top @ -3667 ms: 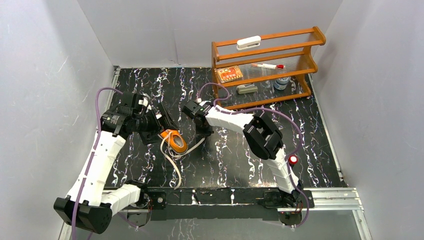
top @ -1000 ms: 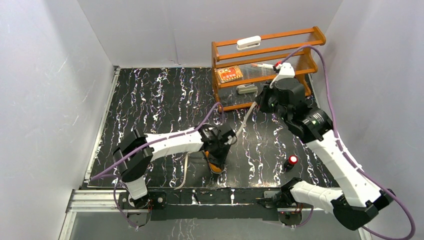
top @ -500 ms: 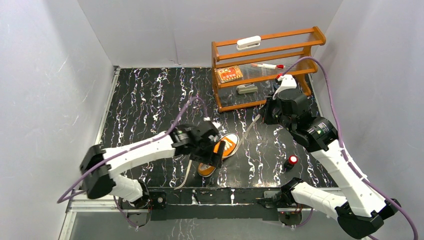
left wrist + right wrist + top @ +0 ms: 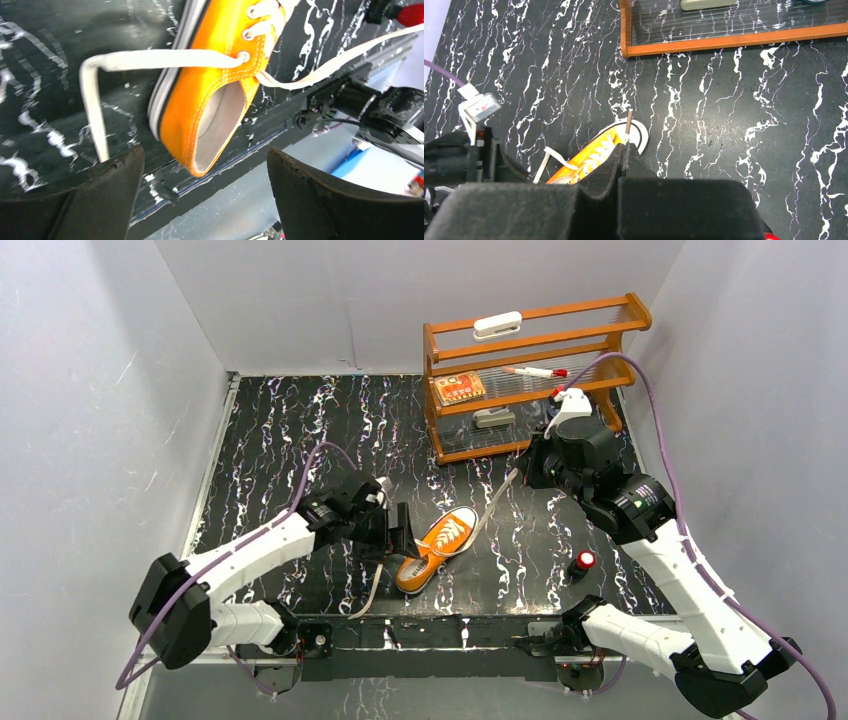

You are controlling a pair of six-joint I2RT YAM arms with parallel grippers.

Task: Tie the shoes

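The orange sneaker [image 4: 437, 546] lies on the black marbled table, toe cap toward the back right. My left gripper [image 4: 402, 538] is open and empty just left of its heel. In the left wrist view the sneaker [image 4: 212, 80] sits ahead of the spread fingers [image 4: 90, 200], apart from them. One white lace [image 4: 374, 586] trails to the table's front edge. My right gripper [image 4: 521, 476] is shut on the other lace [image 4: 488, 508], held slack and raised from the eyelets. In the right wrist view the lace tip [image 4: 629, 119] pokes out above the closed gripper [image 4: 628, 148].
A wooden shelf rack [image 4: 530, 390] stands at the back right with a pen, a card and small items. A small red-topped object [image 4: 583, 562] stands right of the sneaker. The metal front rail [image 4: 450, 630] runs just below the heel.
My left gripper has pulled back leftward off the sneaker and is open beside the heel. The sneaker has stayed near the front edge. My right gripper still holds the lace, now higher up.
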